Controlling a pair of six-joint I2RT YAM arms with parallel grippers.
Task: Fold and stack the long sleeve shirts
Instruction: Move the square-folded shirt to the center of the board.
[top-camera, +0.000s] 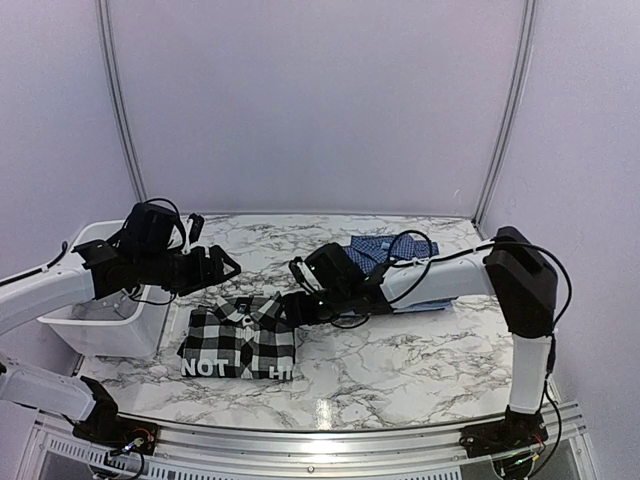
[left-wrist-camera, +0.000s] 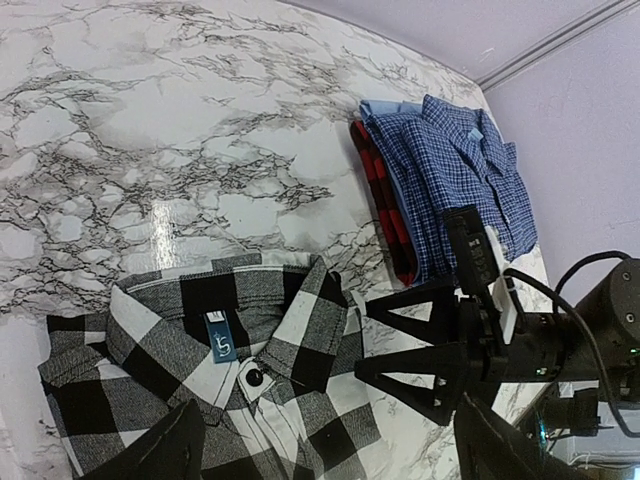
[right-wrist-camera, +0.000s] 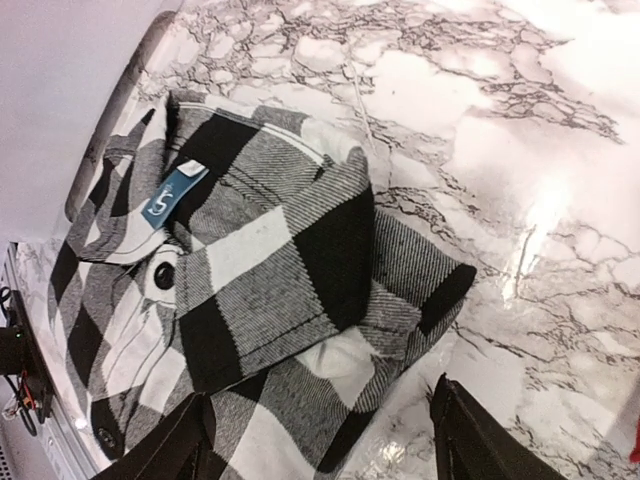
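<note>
Top view: my left gripper (top-camera: 222, 268) hangs wide at eleven o'clock of the buffalo-check shirt (top-camera: 238, 338), my right gripper (top-camera: 293, 292) spread at its two o'clock corner. The blue shirt (top-camera: 378, 250) lies beyond, with bare marble table (top-camera: 400, 365) at five. Left wrist: free marble at twelve. Right wrist: marble at two.

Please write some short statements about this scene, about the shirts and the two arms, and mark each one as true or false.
1. The black-and-white shirt lies folded on the table. True.
2. The blue shirt lies on top of the black-and-white shirt. False: it lies apart from it, farther back and to the right.
3. The right fingers are open. True.
4. The left fingers grip the blue shirt. False: they are open and hold nothing.
5. A white bin stands at the left side of the table. True.
</note>
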